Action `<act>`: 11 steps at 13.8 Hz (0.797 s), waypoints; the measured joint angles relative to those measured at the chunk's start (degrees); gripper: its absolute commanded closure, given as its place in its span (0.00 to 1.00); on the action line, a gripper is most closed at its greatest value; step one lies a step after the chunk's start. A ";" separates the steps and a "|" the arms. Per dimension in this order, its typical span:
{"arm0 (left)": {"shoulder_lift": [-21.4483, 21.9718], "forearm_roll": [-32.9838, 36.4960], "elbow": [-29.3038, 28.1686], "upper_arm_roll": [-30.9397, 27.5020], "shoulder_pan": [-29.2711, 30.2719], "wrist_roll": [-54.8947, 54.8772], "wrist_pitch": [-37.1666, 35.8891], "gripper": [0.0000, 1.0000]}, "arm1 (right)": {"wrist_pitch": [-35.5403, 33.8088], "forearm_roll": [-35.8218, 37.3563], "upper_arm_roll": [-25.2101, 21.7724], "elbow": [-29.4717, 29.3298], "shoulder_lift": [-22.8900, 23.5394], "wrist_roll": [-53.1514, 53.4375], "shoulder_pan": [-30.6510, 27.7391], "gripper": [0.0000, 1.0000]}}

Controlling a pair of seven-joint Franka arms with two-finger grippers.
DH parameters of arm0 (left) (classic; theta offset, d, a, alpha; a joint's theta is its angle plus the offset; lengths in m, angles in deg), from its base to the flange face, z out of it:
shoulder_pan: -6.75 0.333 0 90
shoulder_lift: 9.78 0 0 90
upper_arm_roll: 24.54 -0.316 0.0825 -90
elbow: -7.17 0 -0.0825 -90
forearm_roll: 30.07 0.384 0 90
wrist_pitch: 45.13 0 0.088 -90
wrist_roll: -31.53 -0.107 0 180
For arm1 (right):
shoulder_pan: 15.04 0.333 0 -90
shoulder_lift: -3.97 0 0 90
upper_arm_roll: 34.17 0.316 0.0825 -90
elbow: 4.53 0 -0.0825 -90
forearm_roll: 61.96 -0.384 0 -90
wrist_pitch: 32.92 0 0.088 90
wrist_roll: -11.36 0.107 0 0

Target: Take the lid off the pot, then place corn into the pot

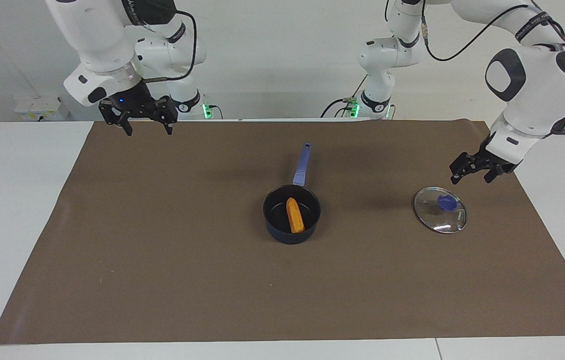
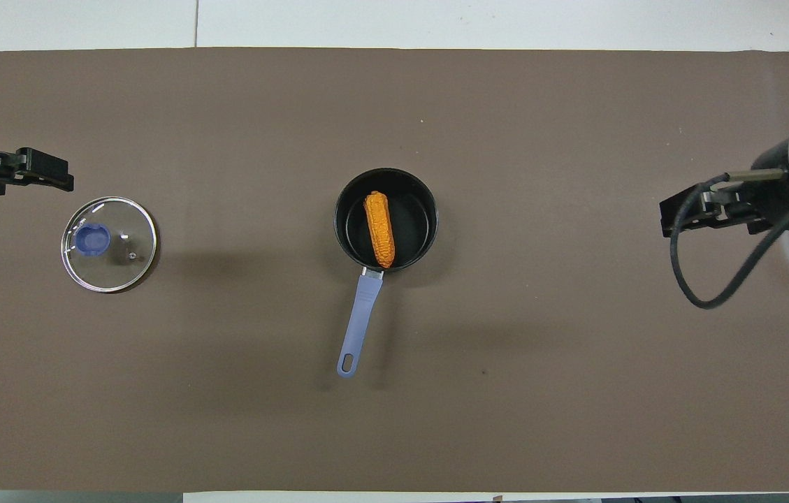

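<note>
Corn (image 1: 295, 215) lies inside the pot (image 1: 292, 214) at mid-table, so that step looks done; covering the pot with the lid still remains. The lid (image 1: 440, 209) rests flat on the brown mat (image 1: 162, 250), toward the left arm's end. Just above it hangs the left end effector (image 1: 472, 171), its finger gap wide. The right end effector (image 1: 147, 126) waits, fingers apart, over the mat's right side. Both arms are partly cropped.
</note>
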 measured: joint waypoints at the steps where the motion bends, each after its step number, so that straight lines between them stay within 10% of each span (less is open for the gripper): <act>1: 1.50 0.00 0.09 0.00 -0.19 0.13 -2.11 0.00 | 0.46 0.03 0.02 1.95 -1.08 -2.41 -1.87 0.00; 11: 9.23 0.05 -4.13 -4.16 -9.28 3.19 -10.11 0.00 | 5.71 0.94 0.58 6.82 -2.24 -12.19 -8.75 0.00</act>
